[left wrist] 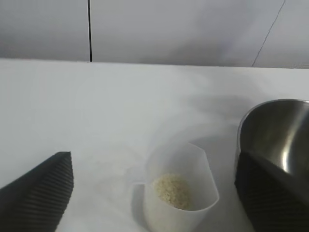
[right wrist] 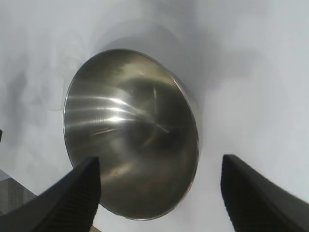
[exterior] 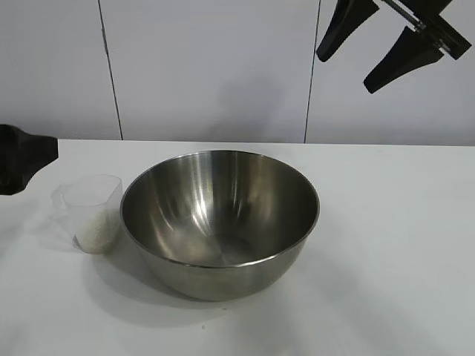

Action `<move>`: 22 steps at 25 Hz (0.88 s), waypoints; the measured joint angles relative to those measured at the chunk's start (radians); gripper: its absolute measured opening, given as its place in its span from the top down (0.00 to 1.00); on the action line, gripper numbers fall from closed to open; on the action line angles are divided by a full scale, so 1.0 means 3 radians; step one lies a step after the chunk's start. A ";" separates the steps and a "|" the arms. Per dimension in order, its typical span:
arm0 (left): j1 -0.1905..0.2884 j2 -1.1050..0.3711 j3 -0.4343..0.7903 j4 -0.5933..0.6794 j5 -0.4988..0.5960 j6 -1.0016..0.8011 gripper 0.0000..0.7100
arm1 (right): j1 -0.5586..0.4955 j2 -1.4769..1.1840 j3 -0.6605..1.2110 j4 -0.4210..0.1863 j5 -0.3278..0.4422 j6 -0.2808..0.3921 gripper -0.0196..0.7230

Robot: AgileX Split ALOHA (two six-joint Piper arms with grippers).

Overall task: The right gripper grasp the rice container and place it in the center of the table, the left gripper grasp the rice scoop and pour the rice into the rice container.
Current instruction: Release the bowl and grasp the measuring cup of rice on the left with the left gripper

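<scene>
Exterior view: bowl [exterior: 220, 222] mid-table, empty. Scoop [exterior: 93, 213] with rice [exterior: 97, 231] beside it, toward left edge. Left gripper [left wrist: 154, 193] open, facing scoop. Right gripper [exterior: 386, 48] open, raised above.

rice scoop [exterior: 93, 211] left of rice container [exterior: 220, 221]
</scene>
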 joint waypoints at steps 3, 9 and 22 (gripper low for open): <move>0.0000 0.0376 0.0064 -0.0080 -0.0292 0.0055 0.11 | 0.0000 0.0000 0.0000 -0.0003 -0.0003 0.0000 0.32; 0.0000 0.1016 0.0026 -0.0173 -0.0313 0.0105 0.15 | 0.0000 0.0000 0.0000 -0.0003 -0.0006 0.0000 0.32; 0.0000 0.1102 -0.0217 -0.0598 -0.0366 0.0765 0.21 | 0.0000 0.0000 0.0000 -0.0003 -0.0061 0.0000 0.32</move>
